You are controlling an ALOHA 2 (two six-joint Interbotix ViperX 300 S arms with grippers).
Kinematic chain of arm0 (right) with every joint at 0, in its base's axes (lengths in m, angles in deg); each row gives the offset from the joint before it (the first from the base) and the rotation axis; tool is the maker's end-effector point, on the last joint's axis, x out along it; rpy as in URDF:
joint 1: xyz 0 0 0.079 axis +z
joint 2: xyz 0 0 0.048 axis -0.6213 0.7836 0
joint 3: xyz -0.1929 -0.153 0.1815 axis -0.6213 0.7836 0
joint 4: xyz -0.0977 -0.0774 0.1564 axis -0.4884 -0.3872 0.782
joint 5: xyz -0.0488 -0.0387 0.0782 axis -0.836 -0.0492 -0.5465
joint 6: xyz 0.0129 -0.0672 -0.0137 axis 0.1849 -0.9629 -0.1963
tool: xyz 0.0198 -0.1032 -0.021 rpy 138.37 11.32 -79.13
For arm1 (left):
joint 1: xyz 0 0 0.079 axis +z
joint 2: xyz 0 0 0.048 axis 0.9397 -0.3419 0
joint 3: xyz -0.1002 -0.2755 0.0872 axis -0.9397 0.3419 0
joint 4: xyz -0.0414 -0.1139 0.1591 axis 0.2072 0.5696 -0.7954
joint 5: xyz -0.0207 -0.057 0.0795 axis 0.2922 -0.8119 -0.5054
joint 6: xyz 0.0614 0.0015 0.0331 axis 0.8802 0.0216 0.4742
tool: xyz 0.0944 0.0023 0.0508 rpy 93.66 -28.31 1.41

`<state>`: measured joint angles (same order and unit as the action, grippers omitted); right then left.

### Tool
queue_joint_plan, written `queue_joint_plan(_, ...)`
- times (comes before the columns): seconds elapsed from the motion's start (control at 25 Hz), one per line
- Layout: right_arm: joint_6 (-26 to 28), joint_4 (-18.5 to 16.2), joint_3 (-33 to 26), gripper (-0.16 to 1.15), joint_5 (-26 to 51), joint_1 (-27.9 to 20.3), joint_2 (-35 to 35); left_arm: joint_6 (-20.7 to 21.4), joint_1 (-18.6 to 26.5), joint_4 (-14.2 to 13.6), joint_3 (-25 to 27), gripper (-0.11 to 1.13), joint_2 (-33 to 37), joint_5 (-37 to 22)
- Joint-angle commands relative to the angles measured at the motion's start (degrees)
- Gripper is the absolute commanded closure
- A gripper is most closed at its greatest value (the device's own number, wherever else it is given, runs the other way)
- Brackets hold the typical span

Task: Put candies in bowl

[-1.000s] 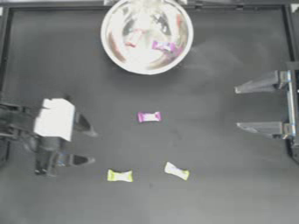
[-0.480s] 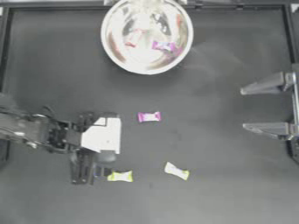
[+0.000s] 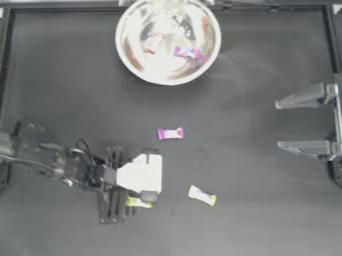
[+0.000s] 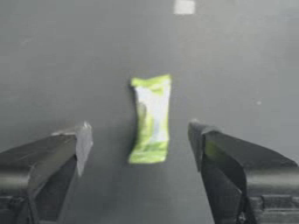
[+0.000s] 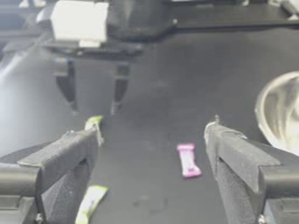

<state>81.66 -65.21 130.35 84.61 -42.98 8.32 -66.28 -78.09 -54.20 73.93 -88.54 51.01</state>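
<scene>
Left claw [image 4: 139, 144] spread wide, straddling a yellow-green candy [image 4: 150, 119] that lies flat on the worktop [image 3: 254, 220], well away from the bowl [image 3: 167, 41]. Risk: thin wrapper slips out as the jaws close. Right claw [image 3: 277, 125] parked, apart
</scene>
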Motion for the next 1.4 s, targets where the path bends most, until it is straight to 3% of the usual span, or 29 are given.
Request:
queue_joint_plan(0.04,0.00,0.18,-0.79,-0.02,-0.53,0.00,0.26,-0.09,-0.35,-0.09,-2.72,0.04,-0.79,-1.58)
queue_joint_plan(0.64,0.00,0.18,-1.05,-0.02,-0.53,0.09,0.26,-0.09,-0.18,-1.49,-5.10,0.10,-6.15,-3.34)
queue_joint_plan(0.96,0.00,0.26,-1.23,-0.02,-0.62,0.09,0.26,0.00,0.18,-1.05,-5.10,0.49,-6.86,-3.43)
queue_joint_plan(1.4,0.00,0.26,-1.49,-0.02,-0.53,0.09,0.26,0.00,-0.09,-0.26,-5.45,0.59,-5.10,-3.43)
